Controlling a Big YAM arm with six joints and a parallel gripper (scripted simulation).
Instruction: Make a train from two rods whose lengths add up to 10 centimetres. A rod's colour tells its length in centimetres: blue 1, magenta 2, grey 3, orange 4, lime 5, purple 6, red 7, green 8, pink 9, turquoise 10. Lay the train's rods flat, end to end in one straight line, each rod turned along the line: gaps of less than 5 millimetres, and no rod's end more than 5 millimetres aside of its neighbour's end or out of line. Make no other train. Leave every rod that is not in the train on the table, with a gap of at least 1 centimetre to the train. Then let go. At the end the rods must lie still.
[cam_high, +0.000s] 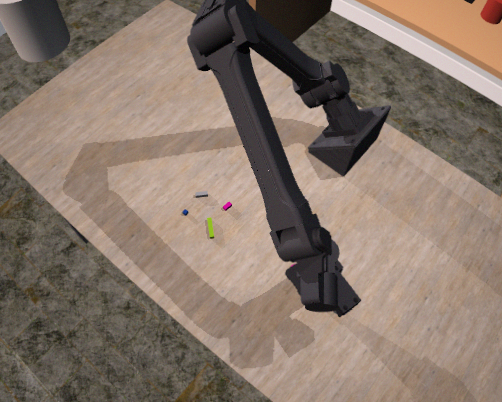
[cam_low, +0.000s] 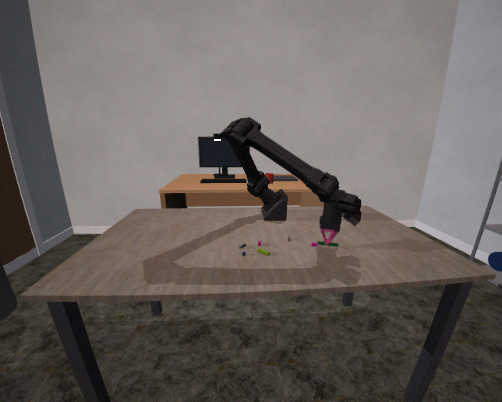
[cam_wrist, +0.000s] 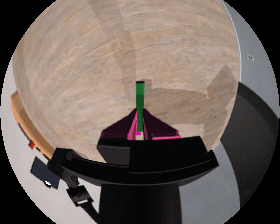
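The claw is pinched nearly closed around the green rod, its fingertips gripping the rod near the middle in the exterior view. The rod lies across beneath the claw, level and at the bench; whether it touches the wood I cannot tell. In the wrist view it points straight out ahead of the fingers.

A magenta rod is just beside one end of the green rod, roughly in line; any gap is too small to judge.

Well apart from the claw lie the lime rod, blue rod, grey rod and another magenta rod.
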